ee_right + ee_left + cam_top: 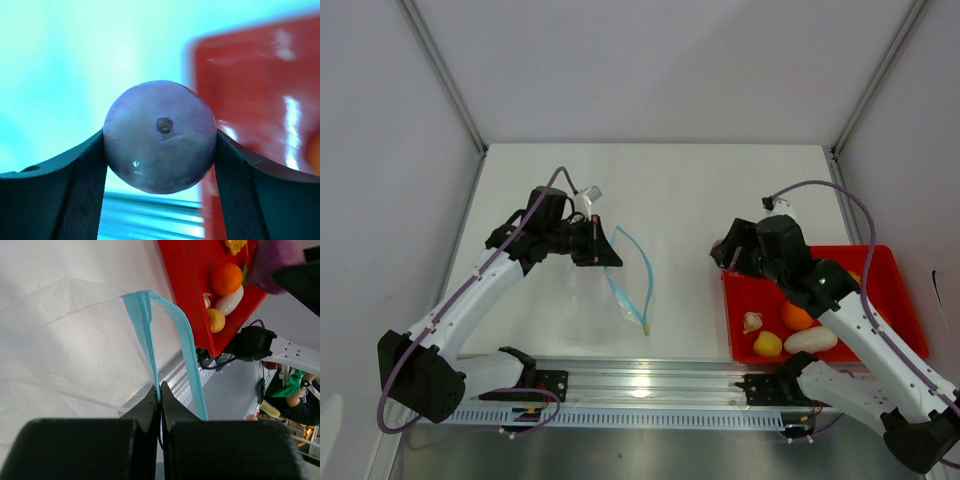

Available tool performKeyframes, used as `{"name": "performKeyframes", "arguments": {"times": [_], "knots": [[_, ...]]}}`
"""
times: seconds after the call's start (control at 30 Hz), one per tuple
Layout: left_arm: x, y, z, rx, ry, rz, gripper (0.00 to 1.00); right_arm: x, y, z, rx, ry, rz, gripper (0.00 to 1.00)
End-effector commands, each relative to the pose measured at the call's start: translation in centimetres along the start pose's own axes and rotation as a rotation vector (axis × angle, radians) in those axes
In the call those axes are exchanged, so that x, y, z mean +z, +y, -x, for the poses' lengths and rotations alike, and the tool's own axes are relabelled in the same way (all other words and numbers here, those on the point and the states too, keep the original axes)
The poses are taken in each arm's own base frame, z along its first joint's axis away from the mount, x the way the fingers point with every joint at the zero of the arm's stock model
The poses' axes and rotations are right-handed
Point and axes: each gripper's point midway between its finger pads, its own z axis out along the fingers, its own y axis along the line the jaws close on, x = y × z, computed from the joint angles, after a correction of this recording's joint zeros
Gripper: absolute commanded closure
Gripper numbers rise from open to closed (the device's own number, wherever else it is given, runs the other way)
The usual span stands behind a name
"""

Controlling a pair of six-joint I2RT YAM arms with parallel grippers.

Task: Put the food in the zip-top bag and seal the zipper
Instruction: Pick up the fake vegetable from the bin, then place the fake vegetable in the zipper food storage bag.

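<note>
Pinches zipper [146, 325] of zip-top bag [65, 350] in left gripper [160, 388], jaws together; clamps round purple food piece [150, 155] between right gripper [160, 137] jaws, by far-left corner of red tray [880, 266].

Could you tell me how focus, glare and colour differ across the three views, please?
Top external: evenly lit, a bright reflection on the metal rail. Left wrist: zipper sharp, left gripper blurred up close. Right wrist: cyan cast, red tray blurred with glare streaks, purple food sharp in the right gripper.
</note>
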Motion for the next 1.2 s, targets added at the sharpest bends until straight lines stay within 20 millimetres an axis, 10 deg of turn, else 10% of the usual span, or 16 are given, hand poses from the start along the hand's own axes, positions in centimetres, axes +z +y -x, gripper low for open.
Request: {"name": "performKeyframes", "arguments": {"times": [0.0, 0.2, 0.4, 0.57, 0.77, 1.17], "knots": [[-0.3, -1.5, 0.3, 0.029, -0.007, -0.055, 0.99, -3.5, 9.8, 0.9, -0.12, 0.016, 0.418, 0.66], [-0.1, -1.4, -0.1, 0.015, 0.005, -0.053, 0.99, -5.6, 19.9, -3.1, -0.275, 0.137, 0.736, 0.58], [-0.2, -1.5, -0.3, 0.008, 0.01, -0.055, 0.99, -4.5, 24.3, -6.2, -0.395, 0.195, 0.719, 0.54], [-0.8, -2.0, -0.1, 0.018, -0.006, -0.055, 0.99, -3.8, 24.5, -7.3, -0.436, 0.197, 0.674, 0.49], [-1.1, -2.4, 0.1, 0.022, -0.011, -0.058, 0.99, -3.4, 24.0, -8.6, -0.472, 0.207, 0.641, 0.02], [-1.7, -3.7, 0.1, 0.032, -0.005, -0.108, 0.99, -3.2, 23.1, -6.0, -0.45, 0.117, 0.561, 0.01]]}}
